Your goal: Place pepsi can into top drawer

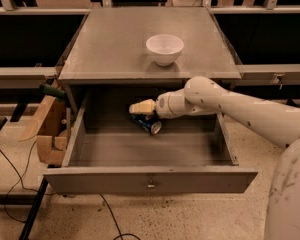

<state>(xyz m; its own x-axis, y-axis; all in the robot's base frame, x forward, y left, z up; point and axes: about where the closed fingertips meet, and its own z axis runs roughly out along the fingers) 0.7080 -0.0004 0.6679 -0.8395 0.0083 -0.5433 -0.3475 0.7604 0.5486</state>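
- Top drawer (150, 178): pulled fully out under the tabletop (115, 39). The grey floor is exposed and the front panel with its small pull (151, 185) faces the camera.
- Arm (240, 109) reaches in from the right, passing under the tabletop edge. The gripper (139, 112) sits inside the drawer opening, near the back and about mid-width.
- Pepsi can (149, 124): directly under the gripper and touching it, tilted, with its silver end pointing down and to the right.
- Fingers (142, 106): open, no longer holding the can. I cannot tell whether its lower end touches the drawer floor.
- White bowl (164, 49) stands on the tabletop, well apart from the gripper.
- A cardboard box (50, 144) sits beside the drawer's left wall.
- Progress (judgement): the carry is done, since the can is already within the drawer walls.
- Left to do: pull the arm out without hitting the tabletop edge.
- Risk: released while tilted, the can may roll.
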